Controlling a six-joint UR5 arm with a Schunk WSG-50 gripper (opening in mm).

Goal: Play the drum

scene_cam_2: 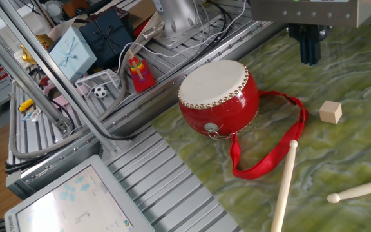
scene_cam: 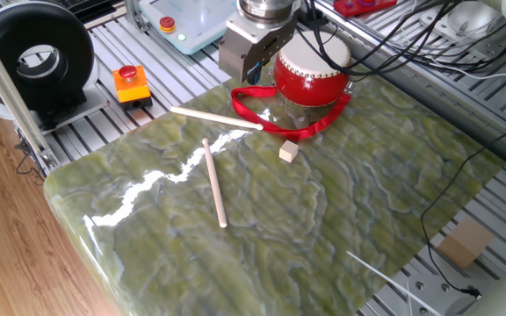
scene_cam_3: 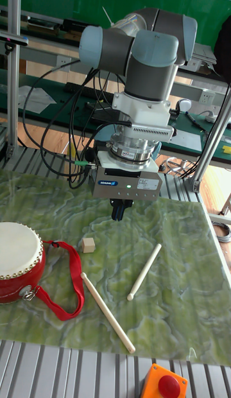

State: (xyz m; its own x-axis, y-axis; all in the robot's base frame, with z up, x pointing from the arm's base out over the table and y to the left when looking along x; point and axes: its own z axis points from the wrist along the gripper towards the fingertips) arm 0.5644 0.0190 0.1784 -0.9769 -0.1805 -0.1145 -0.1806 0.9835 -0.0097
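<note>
The gripper [scene_cam_3: 119,212] hangs empty above the green bench [scene_cam: 341,219], fingers [scene_cam_2: 309,48] nearly together, near the drum [scene_cam_2: 219,96], two sticks [scene_cam: 213,182] and a block [scene_cam: 288,152].

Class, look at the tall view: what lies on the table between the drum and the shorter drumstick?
In the tall fixed view, between the drum and the shorter drumstick lie the wooden cube, the red ribbon strap and the upper end of the longer drumstick.
</note>
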